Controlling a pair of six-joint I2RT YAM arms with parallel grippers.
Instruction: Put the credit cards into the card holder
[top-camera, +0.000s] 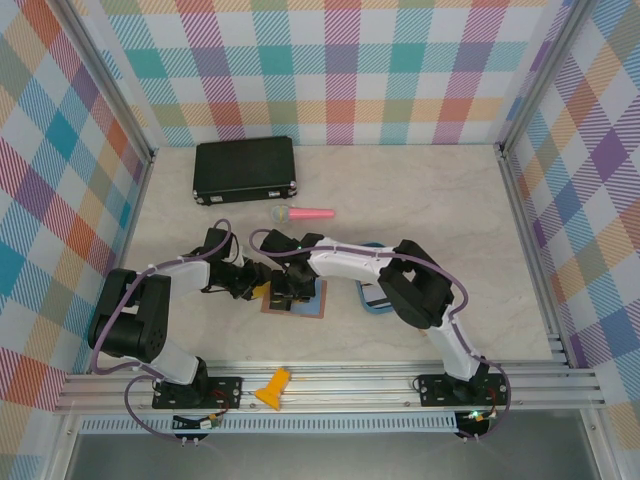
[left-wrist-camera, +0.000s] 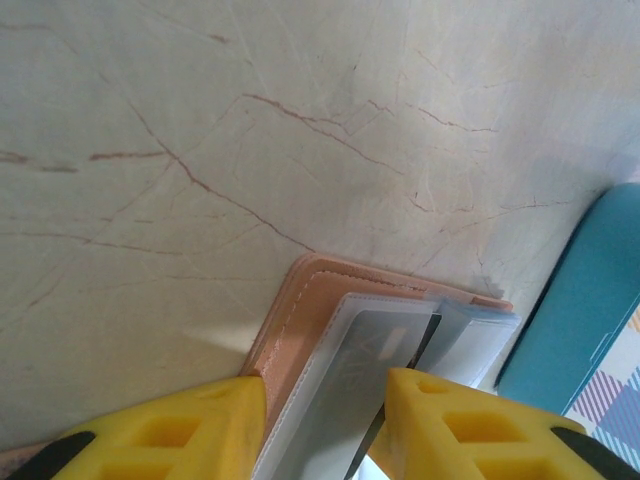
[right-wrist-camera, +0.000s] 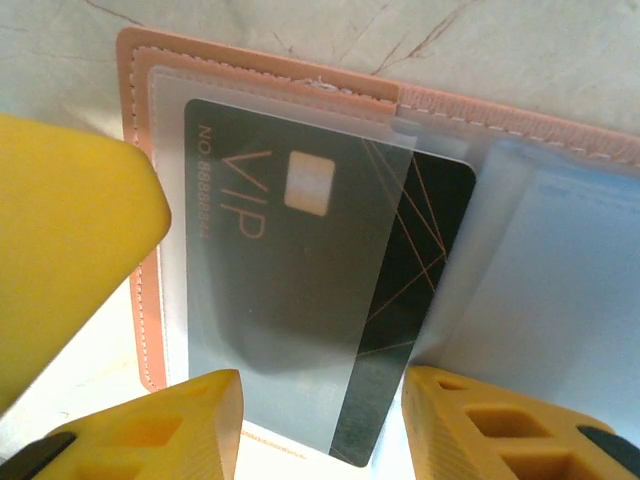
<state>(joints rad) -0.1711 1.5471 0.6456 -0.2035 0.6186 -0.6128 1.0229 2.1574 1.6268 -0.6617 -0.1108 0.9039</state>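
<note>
The pinkish leather card holder (top-camera: 306, 303) lies open on the marble table, and both grippers meet at it. A dark credit card (right-wrist-camera: 425, 250) marked VIP sits mostly inside one clear sleeve of the holder (right-wrist-camera: 135, 150), with a dark strip along its right side still uncovered. My right gripper (right-wrist-camera: 320, 378) stands open, its yellow fingers either side of the card's near end. My left gripper (left-wrist-camera: 325, 380) is open too and stands at the holder's left side, one finger against the holder's leather edge (left-wrist-camera: 295, 320). That finger (right-wrist-camera: 60, 250) also shows in the right wrist view.
A blue tray (top-camera: 372, 297) sits just right of the holder, partly under the right arm, and its rim (left-wrist-camera: 575, 300) shows in the left wrist view. A black case (top-camera: 245, 168) stands at the back left, with a pink-handled item (top-camera: 312, 213) in front of it. An orange piece (top-camera: 273, 388) rests on the front rail.
</note>
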